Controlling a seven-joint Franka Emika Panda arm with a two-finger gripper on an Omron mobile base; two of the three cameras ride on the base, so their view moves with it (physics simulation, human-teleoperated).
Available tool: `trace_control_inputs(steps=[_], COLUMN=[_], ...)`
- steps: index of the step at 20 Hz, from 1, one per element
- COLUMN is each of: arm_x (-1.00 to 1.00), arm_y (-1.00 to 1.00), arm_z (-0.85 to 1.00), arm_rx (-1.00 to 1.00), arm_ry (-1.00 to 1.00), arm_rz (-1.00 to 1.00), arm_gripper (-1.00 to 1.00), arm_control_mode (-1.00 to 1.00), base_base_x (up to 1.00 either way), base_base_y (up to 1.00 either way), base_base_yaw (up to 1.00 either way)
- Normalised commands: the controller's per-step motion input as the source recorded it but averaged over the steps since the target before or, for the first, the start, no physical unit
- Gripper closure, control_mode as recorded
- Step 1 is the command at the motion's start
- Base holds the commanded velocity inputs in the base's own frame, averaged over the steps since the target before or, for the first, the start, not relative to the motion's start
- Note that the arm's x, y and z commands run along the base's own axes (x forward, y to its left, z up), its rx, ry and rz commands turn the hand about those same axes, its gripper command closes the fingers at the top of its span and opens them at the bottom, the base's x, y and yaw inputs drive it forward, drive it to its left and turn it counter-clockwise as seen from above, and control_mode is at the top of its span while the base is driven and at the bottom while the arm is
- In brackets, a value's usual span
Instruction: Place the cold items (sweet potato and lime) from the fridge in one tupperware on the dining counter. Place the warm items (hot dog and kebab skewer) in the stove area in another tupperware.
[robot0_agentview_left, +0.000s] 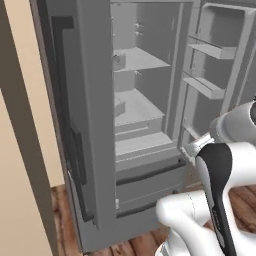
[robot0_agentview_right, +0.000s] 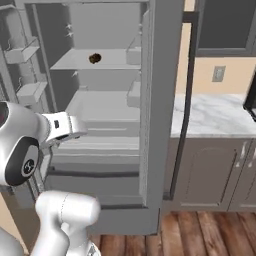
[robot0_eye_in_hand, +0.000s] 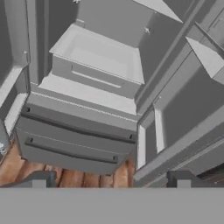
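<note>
The fridge (robot0_agentview_right: 155, 100) stands with its doors open. A small dark brown lump, likely the sweet potato (robot0_agentview_right: 95, 58), lies on an upper shelf (robot0_agentview_right: 75, 62). No lime shows on the shelves. My gripper (robot0_eye_in_hand: 111, 181) is open, its two fingertips (robot0_eye_in_hand: 39, 179) far apart with nothing between them. It hangs in front of the fridge's lower part, looking at the crisper tray (robot0_eye_in_hand: 98, 57) and the freezer drawers (robot0_eye_in_hand: 70, 144). My hand (robot0_agentview_left: 197, 145) sits between the two open doors. The hot dog, kebab skewer and tupperwares are out of view.
The left fridge door (robot0_agentview_left: 75, 125) swings out close to the arm, and the right door's shelves (robot0_agentview_left: 210, 50) stand beside it. A marble counter (robot0_agentview_right: 215, 117) with cabinets runs to the fridge's right. Wooden floor (robot0_agentview_right: 200, 235) lies below.
</note>
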Motion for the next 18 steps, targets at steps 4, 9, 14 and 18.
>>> trace_control_inputs(steps=[4,9,14,18], arm_x=[0.0,0.0,0.0,0.0], arm_y=[0.0,0.0,0.0,0.0], arm_z=[0.0,0.0,0.0,0.0], arm_rx=[0.0,0.0,0.0,0.0], arm_ry=[0.0,0.0,0.0,0.0], arm_rz=[0.0,0.0,0.0,0.0], arm_gripper=[-1.0,-1.0,-1.0,-1.0], arm_control_mode=[1.0,1.0,1.0,1.0], base_base_x=[0.79,0.27,0.08,0.27], base_base_y=[-0.17,-0.19,-0.56,-0.05], base_base_yaw=[0.02,0.06,0.04,0.13])
